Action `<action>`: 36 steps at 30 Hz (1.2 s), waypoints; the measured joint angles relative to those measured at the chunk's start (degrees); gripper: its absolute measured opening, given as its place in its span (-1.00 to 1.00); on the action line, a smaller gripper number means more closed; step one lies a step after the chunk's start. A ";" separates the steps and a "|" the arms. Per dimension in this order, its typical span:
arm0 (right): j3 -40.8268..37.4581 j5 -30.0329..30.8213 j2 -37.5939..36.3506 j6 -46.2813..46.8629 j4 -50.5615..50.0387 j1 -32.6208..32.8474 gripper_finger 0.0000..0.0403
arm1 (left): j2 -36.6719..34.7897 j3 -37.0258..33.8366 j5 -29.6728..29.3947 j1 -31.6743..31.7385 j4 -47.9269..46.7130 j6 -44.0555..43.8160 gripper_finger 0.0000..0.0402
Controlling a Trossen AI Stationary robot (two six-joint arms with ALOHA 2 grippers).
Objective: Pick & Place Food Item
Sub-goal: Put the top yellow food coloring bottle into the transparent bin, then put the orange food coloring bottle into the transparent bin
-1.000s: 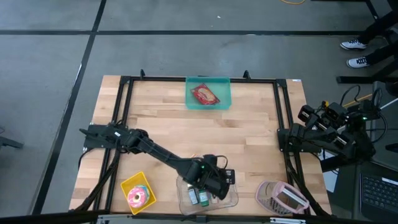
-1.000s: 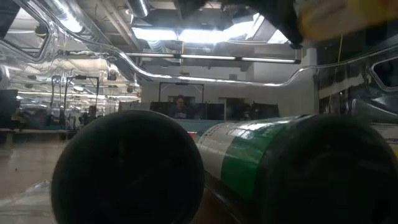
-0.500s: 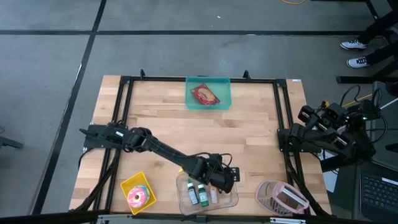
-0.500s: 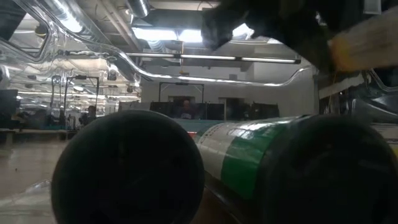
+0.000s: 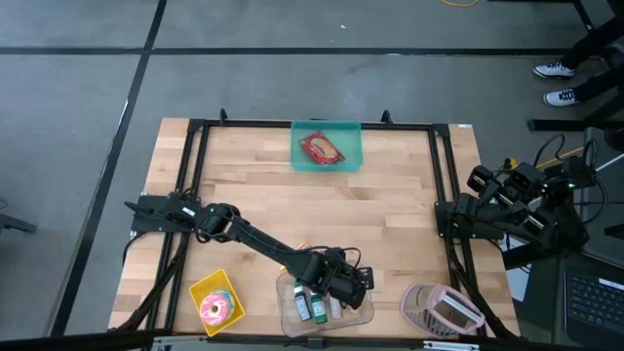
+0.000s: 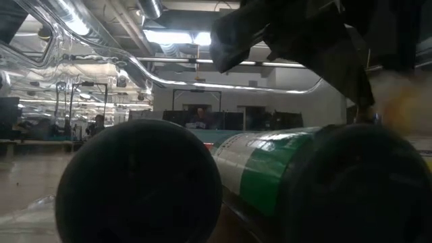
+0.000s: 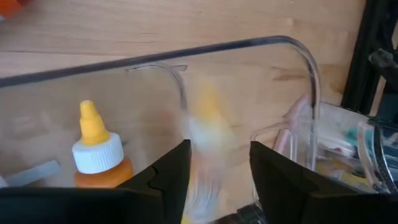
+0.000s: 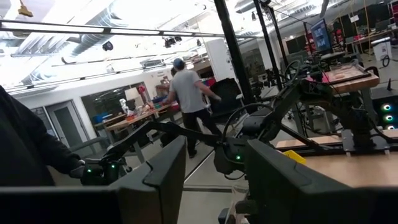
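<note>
My left gripper (image 7: 219,177) hangs open over the clear plastic bin (image 5: 327,304) at the table's near edge, pointing down into it. A small yellow item (image 7: 208,134) shows blurred between the fingers, with bare room beside it toward the right finger. In the bin lie an orange bottle with a yellow tip (image 7: 94,152) and green-labelled bottles (image 5: 303,307), on their sides. In the low view the gripper (image 6: 297,34) looms above a green-labelled bottle (image 6: 260,169), with the yellow blur (image 6: 398,101) beside it. My right gripper (image 8: 214,155) waits open, folded back at the table's right edge (image 5: 487,210).
A teal bin (image 5: 327,146) with a red food packet sits at the far middle. A yellow tray (image 5: 216,300) with a pink doughnut stands left of the clear bin, a pink basket (image 5: 444,310) right of it. A black frame (image 5: 195,195) runs round the table. A person walks in the room behind.
My left gripper has sunk toward the clear bin, shifting a little toward the table's right edge, and has tipped further down. The yellow item came down with it in the low view and now shows as a blur lower at the right.
</note>
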 joint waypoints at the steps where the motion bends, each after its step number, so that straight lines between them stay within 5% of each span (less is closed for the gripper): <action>1: 0.00 0.02 0.00 -0.08 -0.06 0.00 -0.18 | 0.00 -0.01 0.03 0.00 0.15 0.00 -0.18; 10: 0.00 0.00 0.00 -0.10 -0.45 0.00 -0.18 | 0.00 1.18 -3.45 0.00 1.76 1.50 0.02; 21: 0.00 0.37 0.00 0.28 -0.45 0.00 -0.18 | -4.56 6.59 -30.98 -0.24 3.29 23.36 -0.06; 25: 0.00 0.69 0.00 0.84 -0.43 0.00 -0.18 | -8.74 6.82 -36.30 -0.04 -0.41 33.48 -0.08; 30: 0.00 2.19 0.00 -0.11 -0.66 0.00 -0.18 | -15.04 6.82 -32.77 1.73 -11.79 44.86 -0.08; 36: 0.00 2.82 0.07 -1.54 -1.58 0.00 -0.18 | -21.11 6.84 -16.80 5.17 -32.42 52.23 -0.08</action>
